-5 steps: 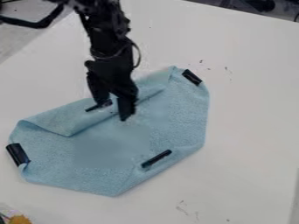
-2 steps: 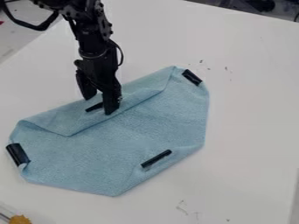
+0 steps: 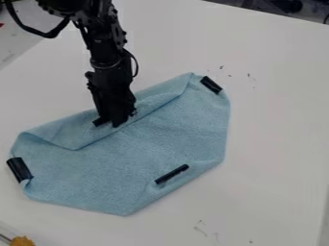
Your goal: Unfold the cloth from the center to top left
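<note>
Slippage off the black strip (image 3: 98, 122) possible, from a shallow bite or hasty tug, with the flap (image 3: 61, 132) then flopping back. Also possible: dragging the whole cloth (image 3: 180, 127) toward ten o'clock, from too low a pull. Claw (image 3: 110, 121) narrow, apparently pinching the strip on the cloth's eleven o'clock side. Cloth flat on the table (image 3: 276, 120), toward eight o'clock from mid-view.

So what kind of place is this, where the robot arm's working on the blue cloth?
Probably a robotics lab or test bench: a black robot arm over a plain white tabletop, with black clips on a light blue cloth.
</note>
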`<state>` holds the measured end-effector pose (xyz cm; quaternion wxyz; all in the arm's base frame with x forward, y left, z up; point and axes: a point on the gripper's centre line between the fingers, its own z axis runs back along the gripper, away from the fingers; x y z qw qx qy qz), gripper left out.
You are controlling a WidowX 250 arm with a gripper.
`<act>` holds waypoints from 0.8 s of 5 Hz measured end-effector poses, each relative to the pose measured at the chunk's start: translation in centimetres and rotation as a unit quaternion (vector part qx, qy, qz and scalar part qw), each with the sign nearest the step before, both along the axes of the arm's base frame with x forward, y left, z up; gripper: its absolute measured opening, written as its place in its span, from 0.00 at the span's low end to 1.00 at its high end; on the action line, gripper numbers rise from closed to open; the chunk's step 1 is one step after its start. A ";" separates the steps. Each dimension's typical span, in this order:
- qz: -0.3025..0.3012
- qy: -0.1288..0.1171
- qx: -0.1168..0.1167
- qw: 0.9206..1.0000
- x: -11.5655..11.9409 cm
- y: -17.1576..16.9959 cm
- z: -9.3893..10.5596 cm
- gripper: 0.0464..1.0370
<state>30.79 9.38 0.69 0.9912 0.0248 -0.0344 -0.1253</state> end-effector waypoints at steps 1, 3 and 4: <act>-0.003 0.000 -0.001 1.000 0.0 -0.3 0.0 0.15; -0.020 0.006 0.025 0.999 0.3 -0.7 1.3 0.04; -0.046 -0.016 0.039 0.998 2.2 0.8 3.4 0.04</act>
